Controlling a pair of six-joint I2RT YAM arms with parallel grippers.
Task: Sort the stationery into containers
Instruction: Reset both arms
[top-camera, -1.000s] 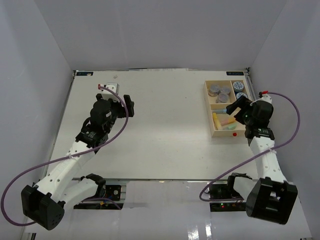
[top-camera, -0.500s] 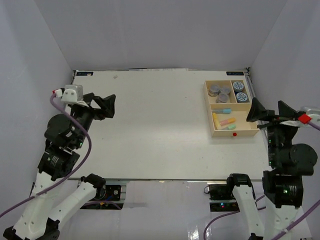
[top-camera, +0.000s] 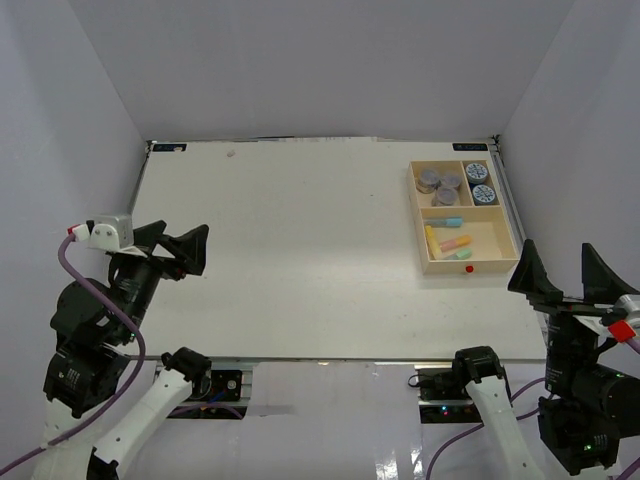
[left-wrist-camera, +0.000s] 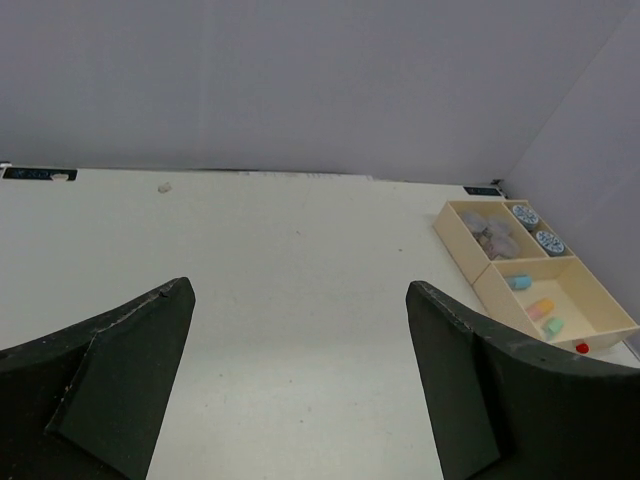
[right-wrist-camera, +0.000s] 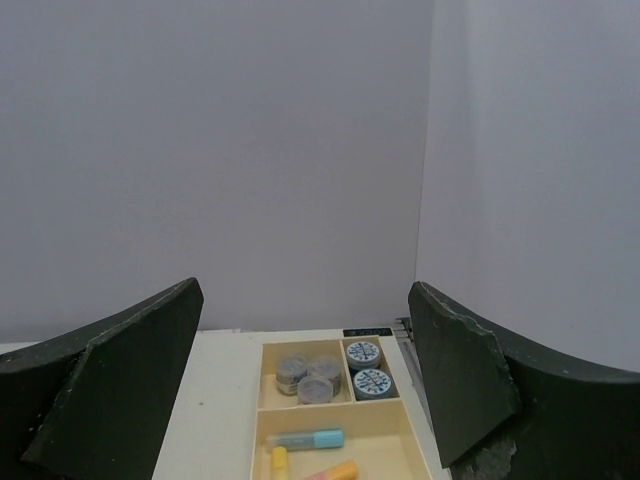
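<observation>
The light wooden tray (top-camera: 470, 264) stands at the table's back right. Its small sections hold three grey rolls (top-camera: 440, 181) and two blue-and-white rolls (top-camera: 478, 182); the larger section holds pastel markers (top-camera: 448, 238). My left gripper (top-camera: 178, 245) hovers open and empty over the table's left side. Drawn back past the near right edge, my right gripper (top-camera: 557, 262) is also open and empty. The right wrist view looks between the right gripper (right-wrist-camera: 305, 290) fingers at the grey rolls (right-wrist-camera: 308, 375), the patterned rolls (right-wrist-camera: 365, 367) and a blue marker (right-wrist-camera: 310, 440). The left gripper (left-wrist-camera: 298, 290) frames bare table.
White walls close in the table on the left, back and right. A red dot (top-camera: 468, 268) marks the tray's front wall. In the left wrist view the tray (left-wrist-camera: 478, 270) lies far to the right. Purple cables trail from both arms.
Both arms have pulled back toward the near edge and risen. The right gripper has left the tray side; the left has swung off the table's left middle. Both stay open.
</observation>
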